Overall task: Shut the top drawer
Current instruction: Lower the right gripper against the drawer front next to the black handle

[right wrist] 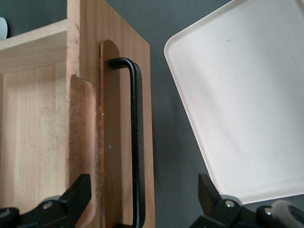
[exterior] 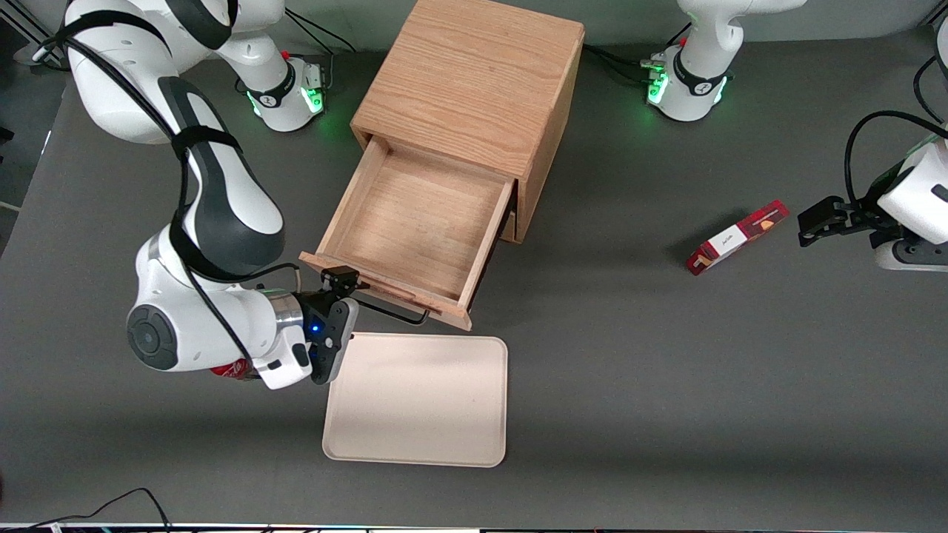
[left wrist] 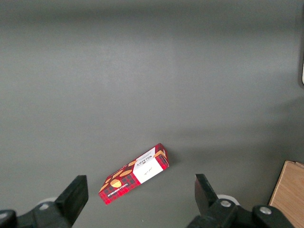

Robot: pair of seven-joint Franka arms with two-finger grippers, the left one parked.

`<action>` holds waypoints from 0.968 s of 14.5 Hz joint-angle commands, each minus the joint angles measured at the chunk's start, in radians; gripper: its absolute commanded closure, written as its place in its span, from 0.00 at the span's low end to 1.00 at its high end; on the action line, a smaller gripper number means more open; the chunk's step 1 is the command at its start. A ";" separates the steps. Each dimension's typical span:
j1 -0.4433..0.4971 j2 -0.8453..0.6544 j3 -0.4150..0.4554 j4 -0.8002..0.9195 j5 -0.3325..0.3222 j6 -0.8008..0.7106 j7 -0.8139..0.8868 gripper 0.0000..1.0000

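Observation:
The oak cabinet stands in the middle of the table. Its top drawer is pulled far out and its light wood box is empty. The black bar handle runs along the drawer front, which faces the front camera. My right gripper is at the working arm's end of the drawer front, level with the handle. In the right wrist view the gripper is open. Its fingers stand wide apart, one over the drawer front's wood and one over the table, with the handle and raised strip between them.
A beige tray lies on the table just in front of the open drawer, also in the right wrist view. A red snack box lies toward the parked arm's end. A red can shows under my wrist.

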 commanded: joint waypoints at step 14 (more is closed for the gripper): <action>0.066 0.074 -0.007 0.028 -0.103 0.111 0.065 0.00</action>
